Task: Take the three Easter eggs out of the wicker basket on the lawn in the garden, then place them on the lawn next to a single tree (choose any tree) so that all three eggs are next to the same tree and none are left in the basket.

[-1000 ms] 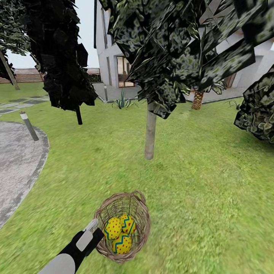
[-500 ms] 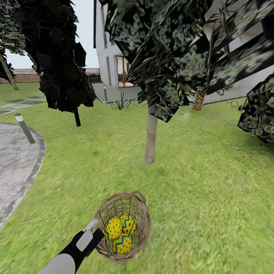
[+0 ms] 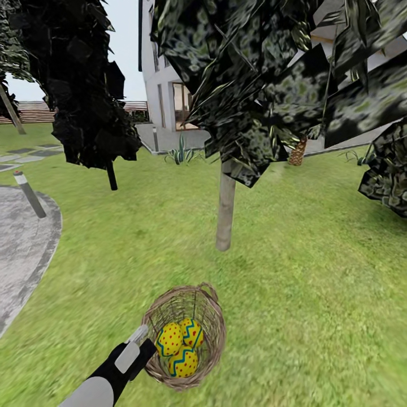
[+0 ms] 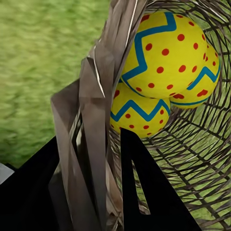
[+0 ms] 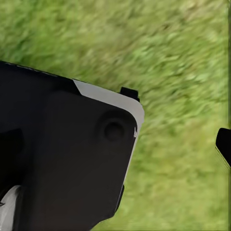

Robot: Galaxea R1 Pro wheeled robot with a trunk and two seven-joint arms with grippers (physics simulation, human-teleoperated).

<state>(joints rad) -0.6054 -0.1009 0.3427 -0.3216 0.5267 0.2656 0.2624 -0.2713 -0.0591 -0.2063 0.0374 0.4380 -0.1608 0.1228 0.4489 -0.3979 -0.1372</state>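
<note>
The brown wicker basket [image 3: 211, 316] hangs low in the head view, held at its near rim by my left gripper [image 3: 142, 338], which is shut on the wicker. Three yellow Easter eggs with red dots and blue zigzags lie inside it: one [image 3: 169, 339], a second [image 3: 193, 332] and a third [image 3: 182, 362]. The left wrist view has the rim [image 4: 96, 120] pinched between the black fingers [image 4: 139, 192], with eggs [image 4: 163, 53] just beyond. A pale-trunked tree [image 3: 225, 209] stands on the lawn [image 3: 316, 271] straight ahead. A black fingertip [image 5: 224, 144] of the right gripper hangs over grass.
A grey patio [image 3: 22, 249] with a short bollard [image 3: 29, 194] lies at the left. A thin black-trunked tree [image 3: 111, 175] stands beyond it, a palm [image 3: 297, 152] and a white house [image 3: 164, 96] behind. Dark foliage [image 3: 390, 169] hangs at the right.
The whole view has shifted: the pale trunk and its leaves sit closer and the patio has slid left. The basket and eggs stay in the same spot at my left gripper.
</note>
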